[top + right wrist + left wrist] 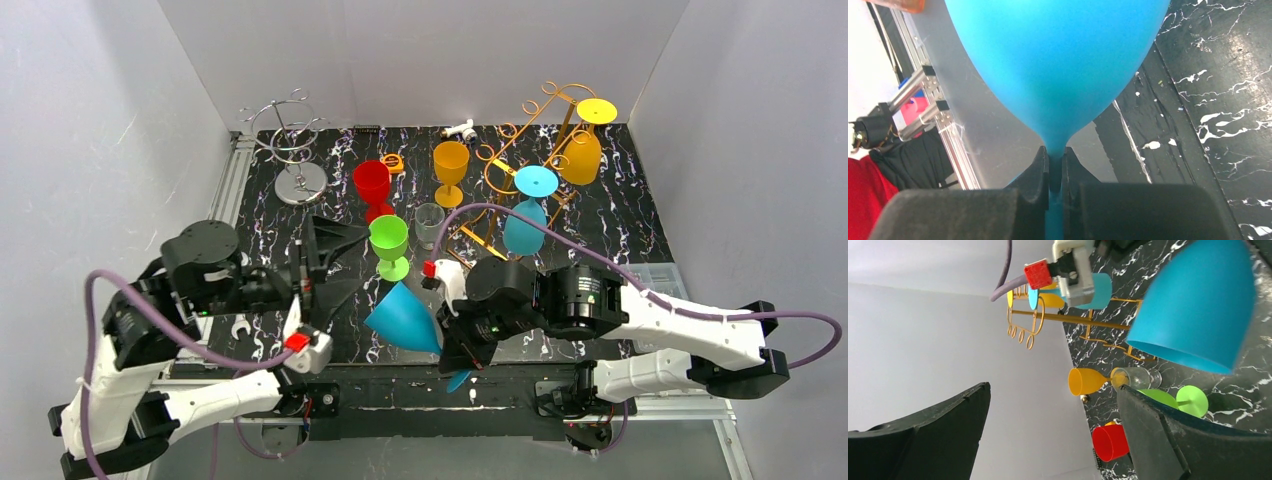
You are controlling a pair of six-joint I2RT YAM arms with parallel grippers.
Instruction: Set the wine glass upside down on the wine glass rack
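**Blue glass gripped by the stem, not yet on the rack**

The table carries two racks. The gold rack stands at the far right corner with a teal glass and a yellow glass already hanging on it, bowls down. A silver rack stands bare at the far left corner.

The blue wine glass is at the near edge of the table, about midway along it and well apart from both racks. It is lifted and tilted, its open mouth towards the left arm.

Four smaller glasses stand upright mid-table: red, orange, green and a clear tumbler.

The right gripper is pinched narrow on the blue glass's stem, just under the bowl. The left gripper is spread wide and holds nothing, facing the bowl.

By my reading, the pickup is done. Carrying the glass across to a rack, turning it fully over and sliding its foot into a slot all remain.
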